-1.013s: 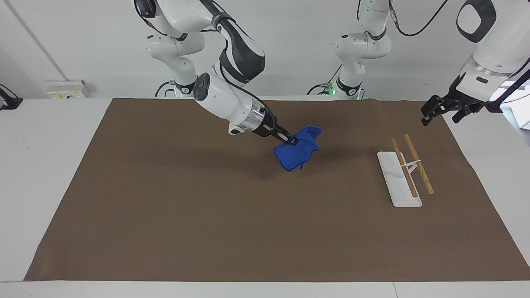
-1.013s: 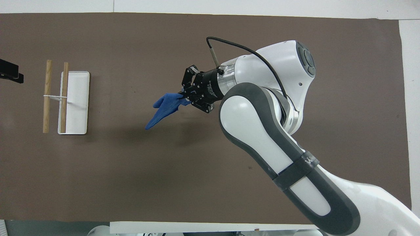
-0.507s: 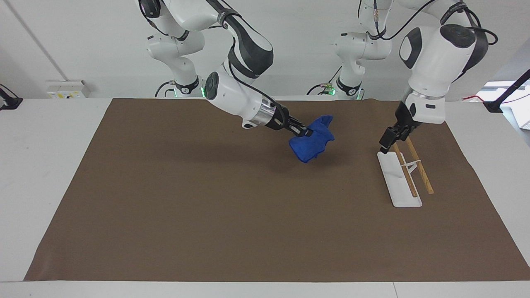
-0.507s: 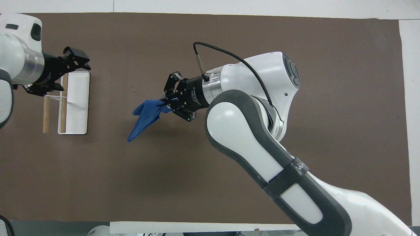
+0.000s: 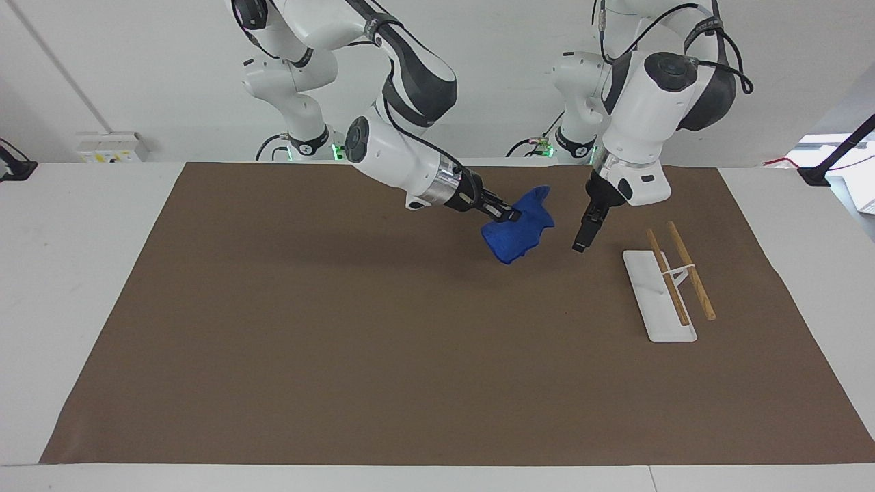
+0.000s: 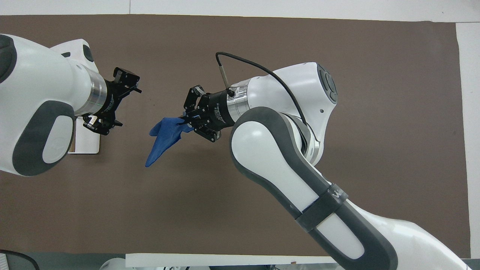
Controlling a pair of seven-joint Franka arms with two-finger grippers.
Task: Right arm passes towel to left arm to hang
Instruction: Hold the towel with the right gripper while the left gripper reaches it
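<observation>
My right gripper (image 5: 506, 215) is shut on one edge of the bright blue towel (image 5: 521, 230) and holds it in the air over the brown mat, toward the left arm's end. The towel hangs crumpled below the fingers; it also shows in the overhead view (image 6: 162, 135) beside the right gripper (image 6: 186, 120). My left gripper (image 5: 580, 244) is open and empty, pointing down in the air between the towel and the rack, a short gap from the towel. In the overhead view the left gripper (image 6: 126, 105) faces the towel with its jaws spread.
A rack with a white base (image 5: 657, 301) and two wooden bars (image 5: 692, 271) stands on the brown mat (image 5: 342, 342) at the left arm's end. In the overhead view the left arm hides most of the rack (image 6: 85, 141).
My left arm has swung from over the rack toward the towel and now faces it. My right gripper has carried the towel slightly further toward the left arm's end.
</observation>
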